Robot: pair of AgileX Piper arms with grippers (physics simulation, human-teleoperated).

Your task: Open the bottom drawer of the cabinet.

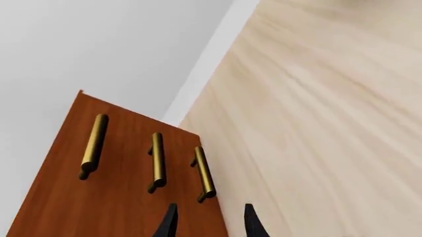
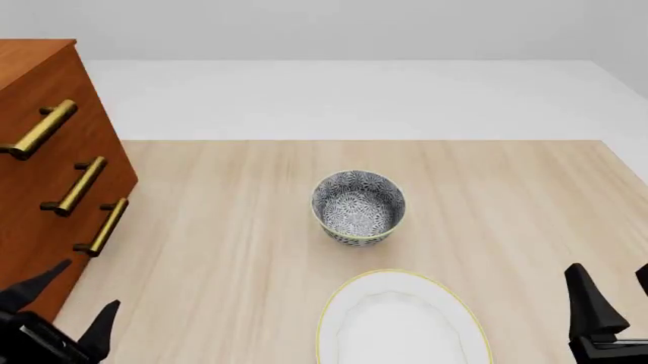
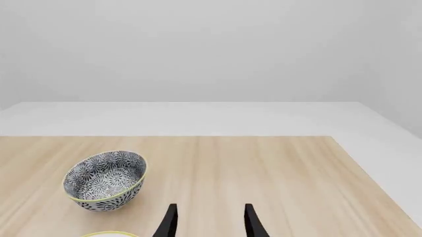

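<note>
The left end effector (image 2: 61,299) is open with nothing in it, low beside the cabinet (image 2: 41,197) front. Just ahead of it is the bottom drawer (image 1: 191,197), shut, with its brass handle (image 2: 105,226) close to the black tips. The right end effector (image 2: 612,292) is open and empty too, far off. On the table (image 2: 223,227) sit a patterned bowl (image 2: 357,206) and a white plate (image 2: 403,322).

I see the cabinet (image 2: 45,163) left of the bowl (image 2: 359,206), well apart on the table (image 2: 223,227); the plate (image 2: 405,322) lies just before the bowl.
</note>
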